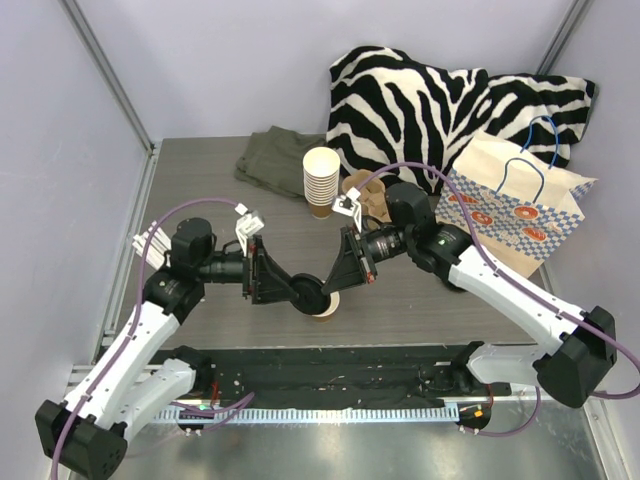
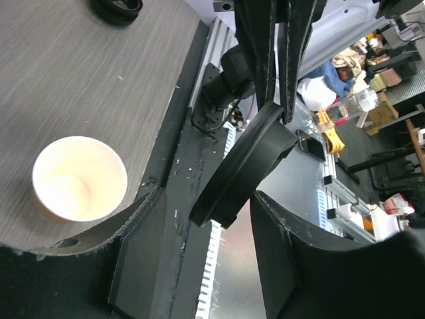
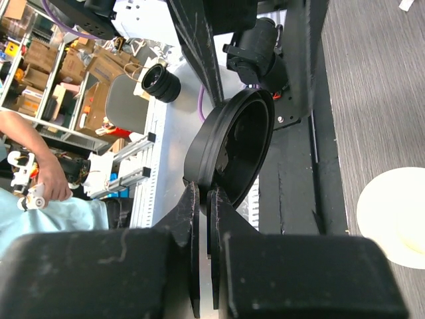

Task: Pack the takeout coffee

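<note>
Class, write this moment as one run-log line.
right pincer: shut on lid rim | left pincer: open, astride lid | cup: upright on table, unlidded

The top view is bright and even, with soft shadows on the table [image 1: 210,195] and a shiny glare on the metal strip [image 1: 330,450] in front. In the wrist views the left gripper's fingers [image 2: 143,259] look dark and fuzzy, the black lid [image 2: 242,166] is sharper, and the room [image 2: 378,86] behind is blurry.
</note>
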